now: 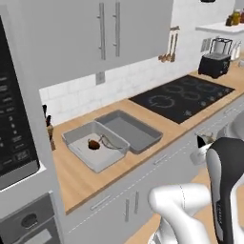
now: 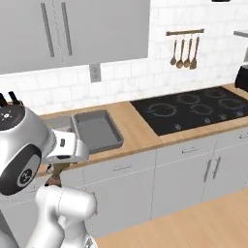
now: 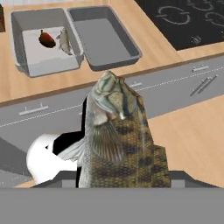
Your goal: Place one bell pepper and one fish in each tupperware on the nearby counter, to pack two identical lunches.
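Note:
A grey-brown fish (image 3: 117, 131) stands close in front of the hand camera, head up, with my gripper (image 2: 59, 167) shut on its lower body. It hangs in the air in front of the counter, over the cabinet fronts. On the counter lie two tupperware trays side by side. The lighter tray (image 3: 17, 46) (image 1: 71, 137) holds a red bell pepper (image 3: 46, 39) (image 1: 94, 144) and a second fish (image 3: 64, 41) (image 1: 110, 142). The darker tray (image 3: 105, 39) (image 1: 129, 128) (image 2: 97, 130) to its right has nothing in it. The held fish hides my fingertips.
A black cooktop (image 1: 183, 97) (image 2: 193, 109) is set into the counter right of the trays. A toaster (image 1: 214, 64) stands beyond it, and wooden utensils (image 2: 184, 51) hang on the tiled wall. A microwave (image 1: 14, 119) and a knife block (image 1: 47, 126) flank the trays' left.

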